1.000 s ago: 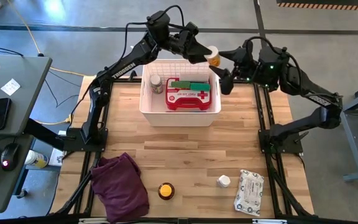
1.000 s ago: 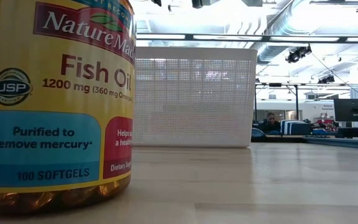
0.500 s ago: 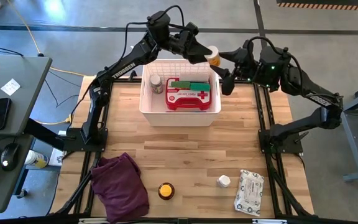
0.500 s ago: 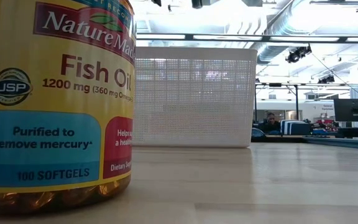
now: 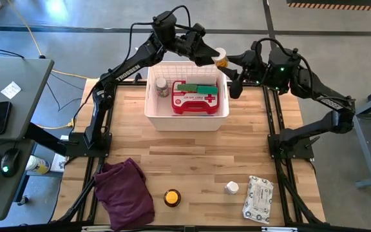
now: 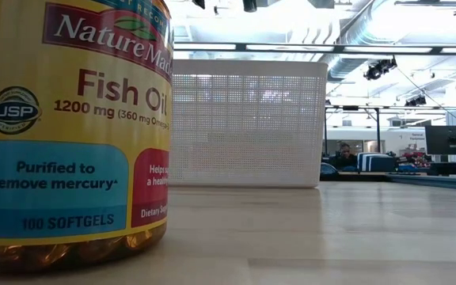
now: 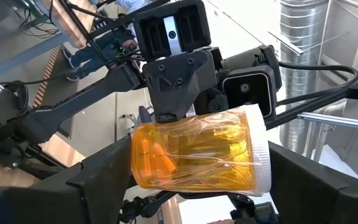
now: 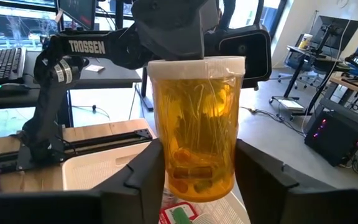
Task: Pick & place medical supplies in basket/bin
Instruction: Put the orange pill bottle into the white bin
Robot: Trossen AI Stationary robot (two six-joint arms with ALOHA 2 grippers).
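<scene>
clear amber plastic bottle with white cap (image 5: 220, 58) up in air over far right corner of white grid-walled plastic basket (image 5: 152, 111). right gripper pinches it. open left gripper fingers sit each side, maybe touching. light, stiff, smooth bottle; grab round middle. red first-aid case (image 5: 196, 100) inside basket, below.

Even, bright overhead light; soft shadows beside the basket (image 5: 187, 96). Ceiling lamps glare above it in the low view. Fish oil bottle (image 6: 70, 131) looms, edge-distorted.
</scene>
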